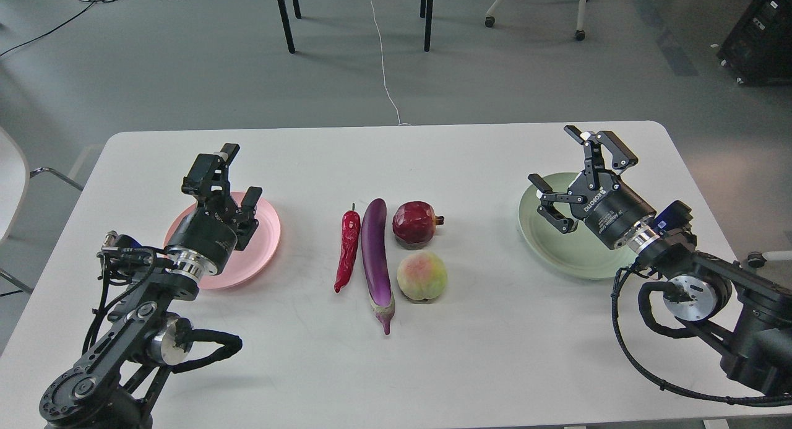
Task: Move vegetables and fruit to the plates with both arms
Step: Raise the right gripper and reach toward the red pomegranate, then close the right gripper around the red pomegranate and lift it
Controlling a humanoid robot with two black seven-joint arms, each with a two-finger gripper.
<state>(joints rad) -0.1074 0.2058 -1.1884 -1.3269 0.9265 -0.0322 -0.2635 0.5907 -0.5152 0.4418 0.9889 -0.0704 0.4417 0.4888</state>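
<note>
In the middle of the white table lie a wrinkled red chili pepper point(347, 249), a long purple eggplant point(377, 259), a dark-red pomegranate point(415, 223) and a yellow-green peach point(422, 276), all side by side. At the left a pink plate point(263, 243) sits partly under my left gripper point(238, 172), which hangs open and empty over it. At the right a pale green plate point(544, 243) holds nothing; my right gripper point(557, 163) hovers over its far edge, fingers spread wide, open and empty.
The table's far edge point(383, 127) runs behind the plates. Beyond it are chair and table legs point(284, 20) and a white cable point(383, 64) on the grey floor. A white chair point(12, 181) stands off the left side.
</note>
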